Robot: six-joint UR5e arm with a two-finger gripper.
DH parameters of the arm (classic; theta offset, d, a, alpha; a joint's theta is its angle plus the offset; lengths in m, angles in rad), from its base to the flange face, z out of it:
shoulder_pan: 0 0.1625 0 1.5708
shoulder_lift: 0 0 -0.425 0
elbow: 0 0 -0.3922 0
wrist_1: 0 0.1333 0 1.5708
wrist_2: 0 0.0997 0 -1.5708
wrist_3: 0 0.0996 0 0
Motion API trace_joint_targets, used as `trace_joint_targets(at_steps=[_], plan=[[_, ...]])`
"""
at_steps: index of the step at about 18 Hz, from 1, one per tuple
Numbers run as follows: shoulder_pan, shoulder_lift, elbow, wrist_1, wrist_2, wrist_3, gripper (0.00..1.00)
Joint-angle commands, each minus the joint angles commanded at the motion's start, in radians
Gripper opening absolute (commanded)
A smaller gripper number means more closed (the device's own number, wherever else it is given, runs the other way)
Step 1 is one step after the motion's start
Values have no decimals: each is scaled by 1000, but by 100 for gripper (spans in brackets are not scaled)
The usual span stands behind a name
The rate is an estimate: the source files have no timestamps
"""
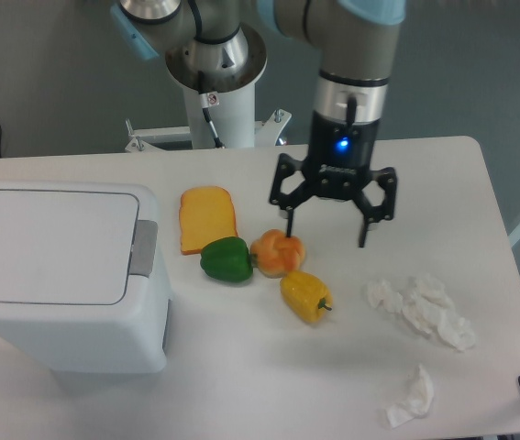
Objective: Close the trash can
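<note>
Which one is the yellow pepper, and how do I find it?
Start at the big white trash can on the left of the table, then look right to the little group of food in the middle. The yellow pepper is the one nearest the front, just below the orange bun; the green pepper beside them is dark green.

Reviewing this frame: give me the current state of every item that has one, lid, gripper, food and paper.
Large boxy white plastic trash can: flat lid down, closed.
Black two-finger gripper: open, empty, above the table.
Orange bread slice: lying flat.
Green bell pepper: on its side, touching the orange bun.
Round orange bun: resting between the peppers.
Yellow bell pepper: on its side.
White crumpled tissues: loose on the table.
</note>
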Motion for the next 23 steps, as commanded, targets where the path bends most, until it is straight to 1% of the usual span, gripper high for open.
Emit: trace_joint_targets(at_steps=[2, 5, 8, 11, 14, 19, 23], plan=[[15, 0, 0, 0, 2, 48, 100], [37, 0, 2, 0, 3, 77, 100], [45, 2, 2, -2, 6, 148, 100], [52, 6, 0, -3, 8, 177, 100], [80, 6, -5, -6, 6, 258, 100], [101, 11, -9, -8, 15, 369, 100], [101, 11, -12, -8, 14, 383, 100]])
